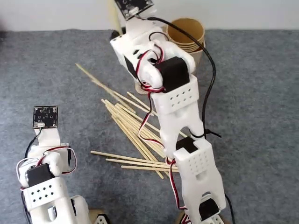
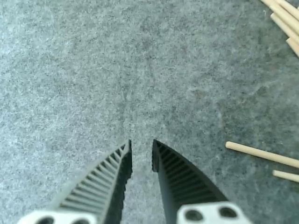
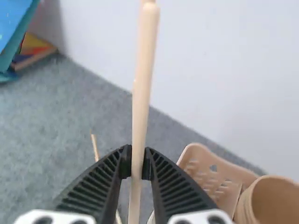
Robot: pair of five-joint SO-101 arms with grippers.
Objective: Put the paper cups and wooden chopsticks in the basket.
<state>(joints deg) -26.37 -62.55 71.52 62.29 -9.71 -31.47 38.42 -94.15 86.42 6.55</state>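
The right gripper is clamped on 1 chopstick, held upright near the basket, whose contents are hidden. Nested cups stand beside it. Loose chopsticks lie on the carpet. The left gripper hovers above the carpet, jaws slightly apart.

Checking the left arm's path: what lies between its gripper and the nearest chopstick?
Bare grey carpet, as the left wrist view shows, from the left gripper to that chopstick.
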